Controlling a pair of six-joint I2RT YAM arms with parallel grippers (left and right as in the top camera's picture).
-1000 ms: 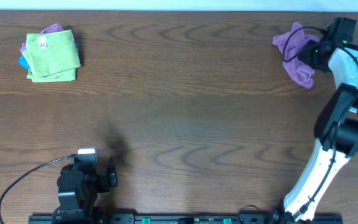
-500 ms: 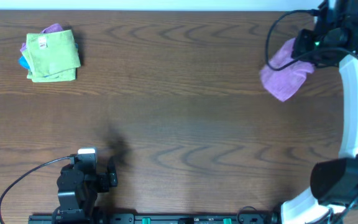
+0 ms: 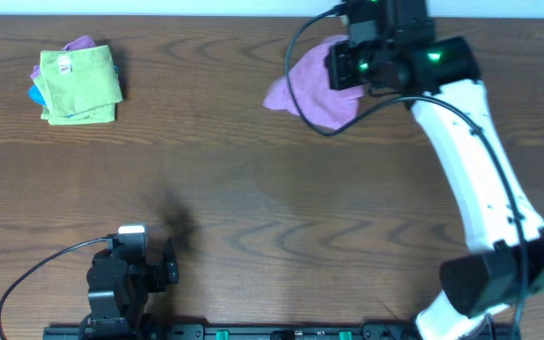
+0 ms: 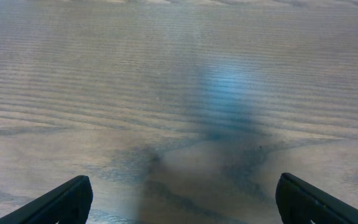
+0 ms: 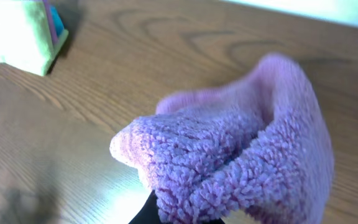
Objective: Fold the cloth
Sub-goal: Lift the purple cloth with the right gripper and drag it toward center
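Three cloths sat stacked near the far left corner of the bench (image 3: 253, 189): a folded green cloth (image 3: 81, 85) on top with a small white tag (image 3: 64, 65), a blue cloth (image 3: 36, 93) and a bit of purple (image 3: 81, 43) peeking out from under it. At the near edge, left of the middle, the left arm (image 3: 121, 283) sat low. Its left gripper (image 4: 185, 202) had its fingers (image 4: 61, 202) spread wide over bare wood, holding nothing.

Further right, close to the far edge and a little right of the middle, the cloth (image 3: 305, 90) hung in a rumpled lilac bunch from the right gripper (image 3: 348, 68). From the wrist camera the cloth (image 5: 229, 162) filled about a third of the view, its fuzzy folds draped over the pinching fingers so that only a dark sliver of one showed beneath. It looked raised off the wood, though I could not tell whether its lowest edge touched. The white right arm (image 3: 470, 179) stretched from the near right corner up to the far edge.
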